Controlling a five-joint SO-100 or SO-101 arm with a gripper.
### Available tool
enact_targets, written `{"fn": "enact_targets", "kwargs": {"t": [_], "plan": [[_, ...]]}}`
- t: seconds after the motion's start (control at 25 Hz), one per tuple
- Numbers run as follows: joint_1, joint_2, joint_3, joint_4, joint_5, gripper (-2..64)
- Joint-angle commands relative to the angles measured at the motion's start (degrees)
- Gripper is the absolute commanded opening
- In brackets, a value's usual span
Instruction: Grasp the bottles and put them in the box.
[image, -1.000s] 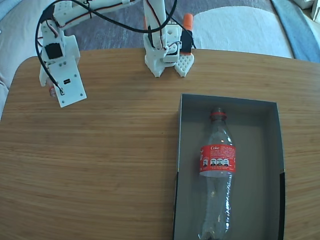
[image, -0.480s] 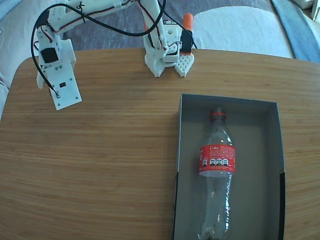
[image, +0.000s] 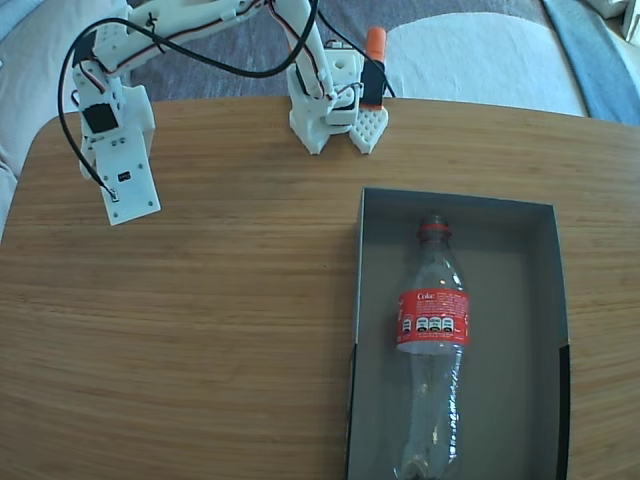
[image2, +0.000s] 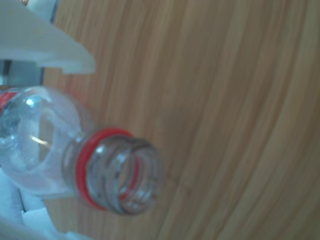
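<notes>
Bottle (image: 432, 345) lengthwise, neck toward arm

Under me spreads the rounded light-brown wooden table (image: 220, 320); beyond its far edge lies pale grey-white fabric (image: 480, 60).

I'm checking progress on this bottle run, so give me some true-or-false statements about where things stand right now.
1. A bottle lies inside the box. True.
2. That bottle's neck points toward the arm's base in the fixed view. True.
3. The tool is empty. False: the wrist view shows it shut on a second bottle.
4. The second bottle wears a red cap. False: its mouth is open, with only a red ring below it.
5. The tool is over the box. False: in the fixed view the wrist is at the table's far left, well away from the box.
</notes>
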Motion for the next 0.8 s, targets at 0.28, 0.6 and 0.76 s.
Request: {"fn": "enact_targets", "kwargs": {"t": [0.28, 0.6, 0.76], "plan": [[2.02, 1.32, -2.81, -0.26, 0.35, 42.1], [2.46, 0.79, -2.46, -0.09, 0.35, 42.1], [2.29, -0.44, -1.58, -0.26, 0.35, 42.1]]}}
